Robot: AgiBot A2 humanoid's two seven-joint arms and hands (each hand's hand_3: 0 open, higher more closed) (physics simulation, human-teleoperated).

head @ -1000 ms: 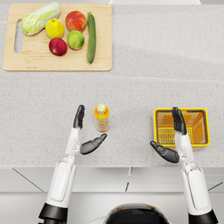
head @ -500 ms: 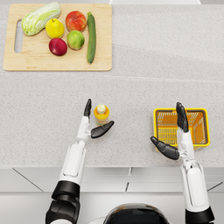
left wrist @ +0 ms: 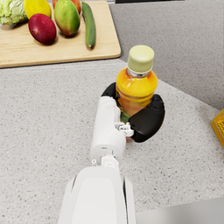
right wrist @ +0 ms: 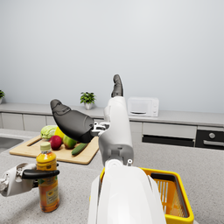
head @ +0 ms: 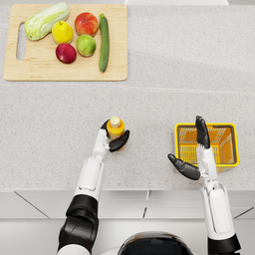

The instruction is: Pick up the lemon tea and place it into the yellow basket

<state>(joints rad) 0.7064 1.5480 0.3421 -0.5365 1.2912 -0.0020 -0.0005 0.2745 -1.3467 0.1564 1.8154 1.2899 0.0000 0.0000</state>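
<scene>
Head view first: your left hand (head: 113, 139) sits a bit left of the frame's center, wrapped around the lemon tea (head: 115, 127), thumb on one side of the bottle and fingers on the other. The bottle stands upright on the speckled countertop (head: 164, 69). Over at the right, the yellow basket (head: 229, 130) sits on the counter, well apart from the bottle, and your right hand (head: 194, 154) is at its left edge, fingers straight out over the basket and thumb spread wide, holding nothing. Upper left of the frame has the wooden cutting board (head: 45, 73) with a napa cabbage (head: 46, 20), lemon (head: 62, 32), peach (head: 86, 23), green mango (head: 86, 45), red onion (head: 65, 53) and cucumber (head: 104, 42).

Left wrist view: you get the grip up close. The left hand (left wrist: 140, 116) is clamped on the middle of the lemon tea (left wrist: 134, 85), pale cap up top, orange body. A corner of the basket (left wrist: 218, 127) peeks in at the right edge.

Right wrist view: the right hand (right wrist: 87, 116) is spread wide in mid-frame with nothing in it, the basket (right wrist: 175, 197) just below at lower right. At lower left you can see the lemon tea (right wrist: 47, 181) standing on the counter with the left hand (right wrist: 22, 177) around it.
</scene>
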